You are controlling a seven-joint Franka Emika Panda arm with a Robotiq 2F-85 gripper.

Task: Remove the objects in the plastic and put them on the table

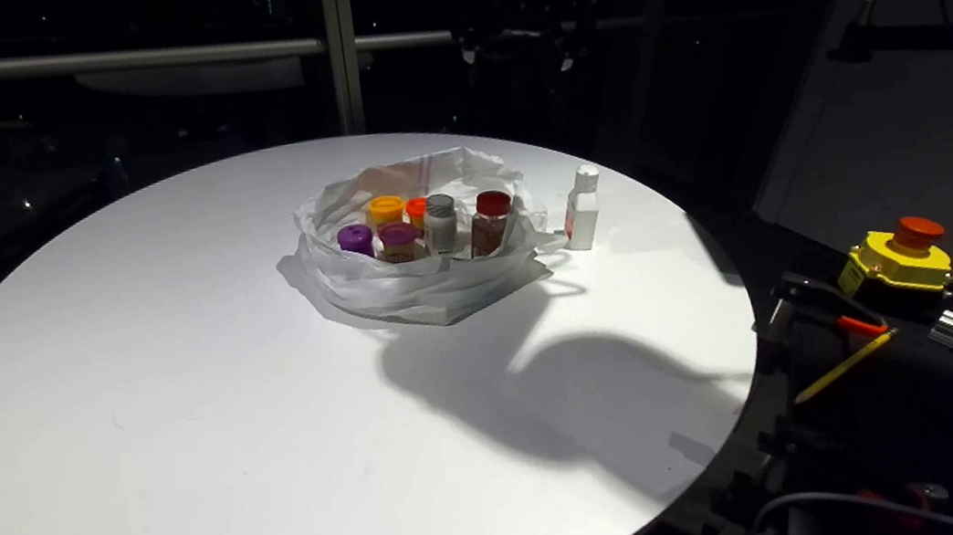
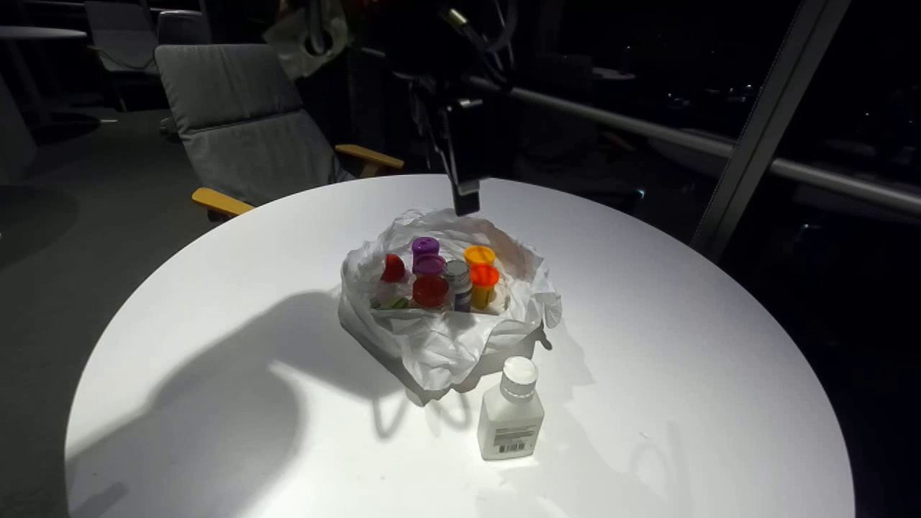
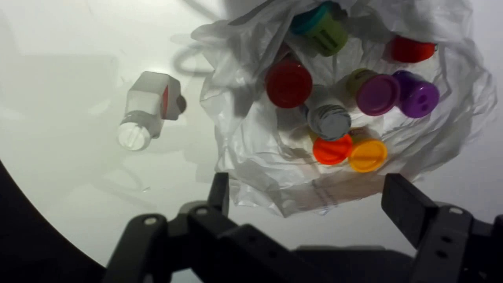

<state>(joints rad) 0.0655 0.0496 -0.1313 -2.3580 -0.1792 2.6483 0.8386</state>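
1. Snag risk: the thin, wrinkled, translucent white plastic bag has loose walls; a sloppy pinch could catch film and drag everything along.
2. Knock risk: grey-capped bottle, orange-capped tub and yellow-capped tub sit packed together inside the bag; going in this wide would probably bump neighbours.
3. Tip risk: upright white plastic bottle is on the round white table, just beside the bag. A low sweep could topple it.
4. Hand: spread wide, holding nothing, up above the table, apart from the bag.
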